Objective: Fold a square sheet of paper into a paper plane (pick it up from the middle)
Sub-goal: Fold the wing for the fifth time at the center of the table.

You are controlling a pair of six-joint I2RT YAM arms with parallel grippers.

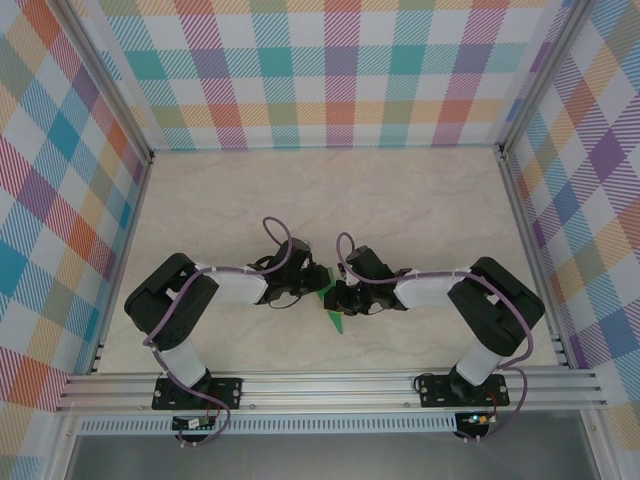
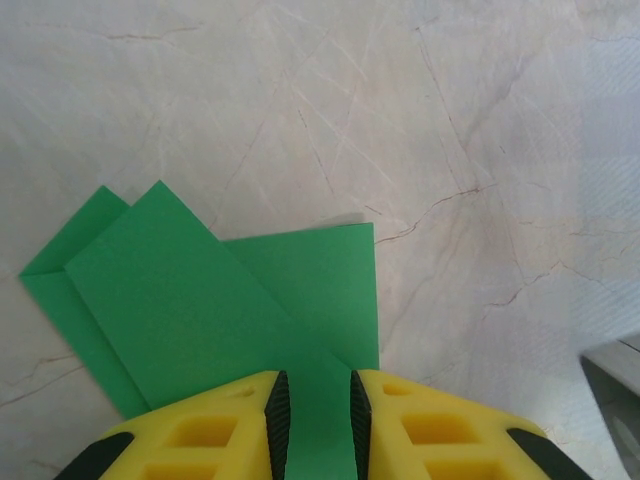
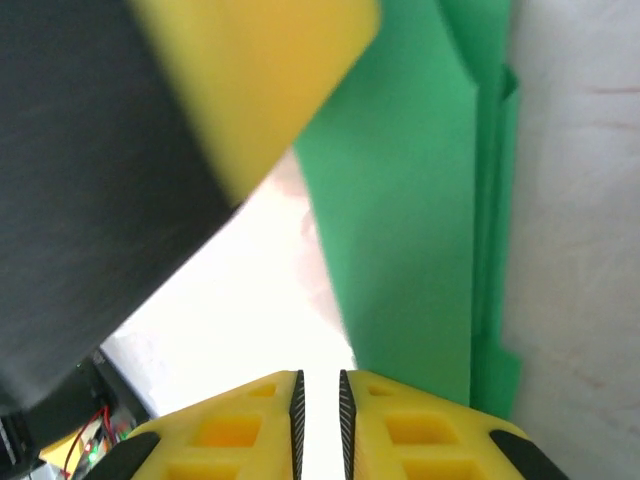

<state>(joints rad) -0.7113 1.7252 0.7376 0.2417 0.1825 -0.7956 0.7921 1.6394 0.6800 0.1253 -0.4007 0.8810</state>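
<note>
A: How is the green paper looking?
B: Folded, layers overlapping, lying near the middle of the tabletop.
A: Pincers?
B: Left pincer is over it, fingers apart; right pincer is nearly pressed together, gripping nothing.

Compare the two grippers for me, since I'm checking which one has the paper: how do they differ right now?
The left gripper has the green paper running between its fingers; the right gripper has only bare table between its fingers, with the paper lying beside them. The left wrist view looks down on folded layers; the right sees the sheet's broad face. Both have yellow fingers, nearly closed.
</note>
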